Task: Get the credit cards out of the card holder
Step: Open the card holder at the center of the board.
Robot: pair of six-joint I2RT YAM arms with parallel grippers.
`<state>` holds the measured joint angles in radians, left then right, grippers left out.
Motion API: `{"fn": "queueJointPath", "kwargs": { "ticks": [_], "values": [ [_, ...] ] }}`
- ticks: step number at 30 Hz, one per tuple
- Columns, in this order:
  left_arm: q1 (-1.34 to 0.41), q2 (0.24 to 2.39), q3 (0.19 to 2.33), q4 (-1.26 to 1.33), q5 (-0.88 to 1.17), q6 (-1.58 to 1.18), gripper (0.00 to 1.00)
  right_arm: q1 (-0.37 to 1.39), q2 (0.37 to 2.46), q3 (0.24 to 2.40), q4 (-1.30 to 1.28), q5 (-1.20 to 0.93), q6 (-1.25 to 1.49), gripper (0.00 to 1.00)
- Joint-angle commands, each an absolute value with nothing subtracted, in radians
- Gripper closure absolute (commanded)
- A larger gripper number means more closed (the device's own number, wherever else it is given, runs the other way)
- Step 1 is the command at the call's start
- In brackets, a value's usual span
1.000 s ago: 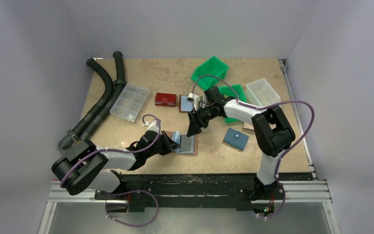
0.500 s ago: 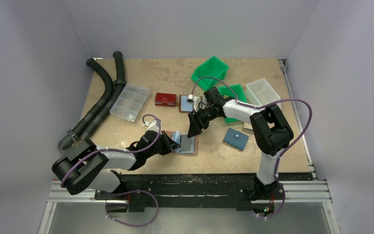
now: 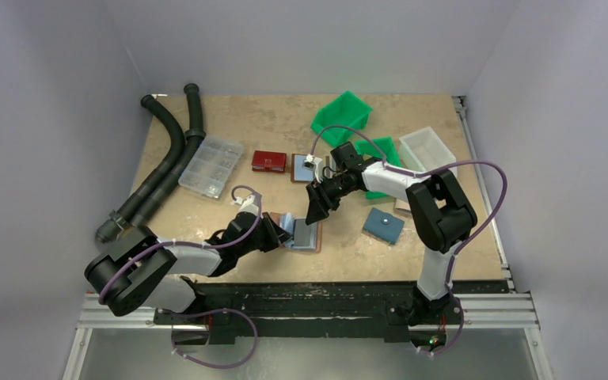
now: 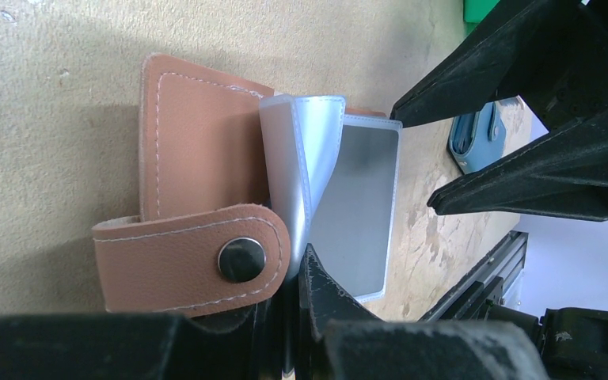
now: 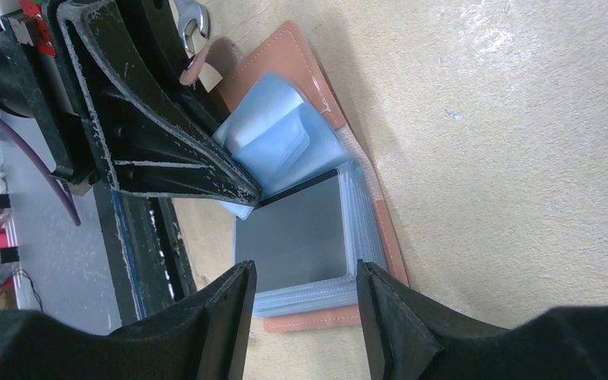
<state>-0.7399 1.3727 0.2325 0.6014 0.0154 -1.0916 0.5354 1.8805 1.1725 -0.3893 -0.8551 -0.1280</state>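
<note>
The brown leather card holder (image 3: 313,237) lies open near the table's front middle, its snap strap (image 4: 194,257) folded toward the left arm. My left gripper (image 4: 297,273) is shut on a few clear plastic sleeves (image 4: 297,150) and holds them lifted off the stack. This uncovers a grey credit card (image 5: 293,237) in the top flat sleeve. My right gripper (image 5: 306,273) hangs open just above that sleeve's near edge, one fingertip to each side, and holds nothing. Any other credit cards are hidden in the sleeves.
Behind the card holder are a red wallet (image 3: 269,161), a clear parts box (image 3: 212,166) and black hoses (image 3: 166,154). Green bins (image 3: 342,113) and a white bin (image 3: 427,149) stand at the back right. A blue snap pouch (image 3: 383,226) lies to the right.
The right gripper's jaws have narrowed a little over the card holder. The left gripper keeps the same hold on the sleeves.
</note>
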Motion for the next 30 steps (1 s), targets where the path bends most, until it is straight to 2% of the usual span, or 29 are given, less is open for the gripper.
{"fn": "queueJointPath", "kwargs": {
  "ticks": [1,13,30],
  "values": [
    [-0.735,1.376,0.242,0.658,0.011,-1.105,1.00,0.549,1.873,1.203,-0.416,-0.917,-0.144,0.44],
    [-0.735,1.376,0.253,0.669,0.028,-1.090,1.00,0.551,1.877,1.198,-0.396,-0.938,-0.111,0.59],
    [-0.735,1.373,0.251,0.707,0.038,-1.092,1.00,0.551,1.913,1.183,-0.338,-0.913,-0.021,0.59]
  ]
}}
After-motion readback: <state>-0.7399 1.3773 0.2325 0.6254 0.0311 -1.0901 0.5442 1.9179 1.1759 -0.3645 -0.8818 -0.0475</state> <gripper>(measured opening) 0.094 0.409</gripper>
